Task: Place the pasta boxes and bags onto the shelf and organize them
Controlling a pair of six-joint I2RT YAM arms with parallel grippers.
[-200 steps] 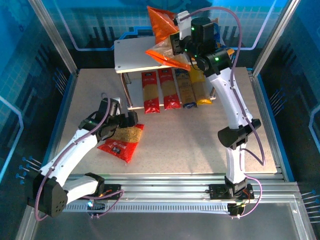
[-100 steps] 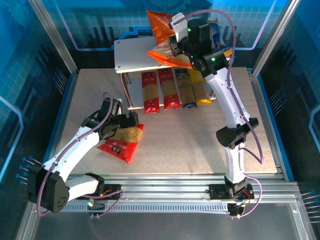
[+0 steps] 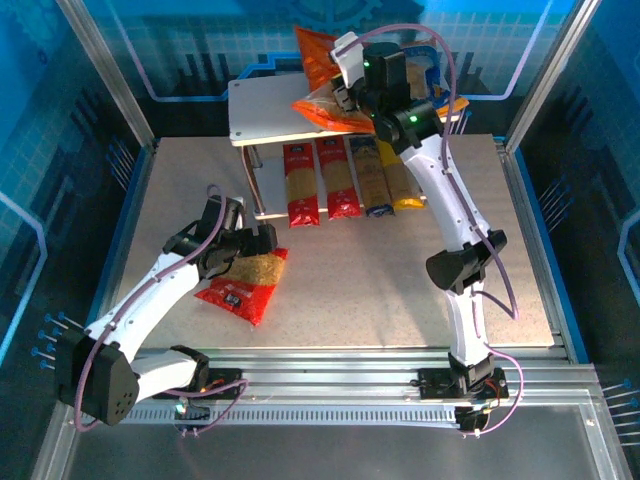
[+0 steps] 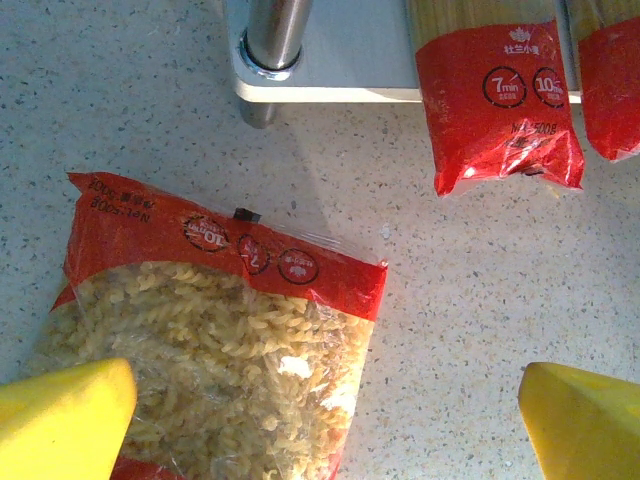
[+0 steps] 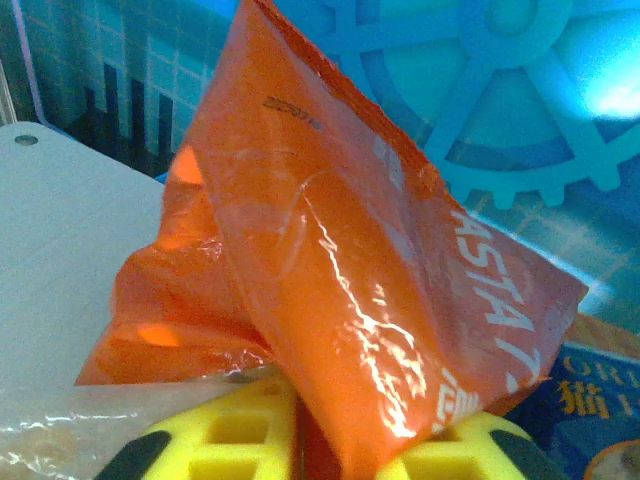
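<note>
Top view: right gripper (image 3: pixel 350 98), upper centre, clamps orange bag (image 3: pixel 320 68) over top board of shelf (image 3: pixel 262 112). Left gripper (image 3: pixel 256 243), centre-left, hangs over red bag (image 3: pixel 243 287).
Left wrist: jaws spread, red bag lower left, ungripped.
Right wrist: fingers (image 5: pixel 220 435) pinch bag's lower edge, bottom centre. Best to lower it flat beside blue bag (image 5: pixel 590 390), then let go.

A red bag of spiral pasta (image 4: pixel 215 350) lies on the speckled table (image 4: pixel 480 290), its clear window facing up. The left gripper (image 4: pixel 325 425) hangs above it with its yellow fingers (image 4: pixel 60 420) spread wide. Beyond it, two red spaghetti packs (image 4: pixel 500 110) (image 4: pixel 612 85) overhang the shelf's lower board (image 4: pixel 340 60), beside its metal leg (image 4: pixel 272 35).
</note>
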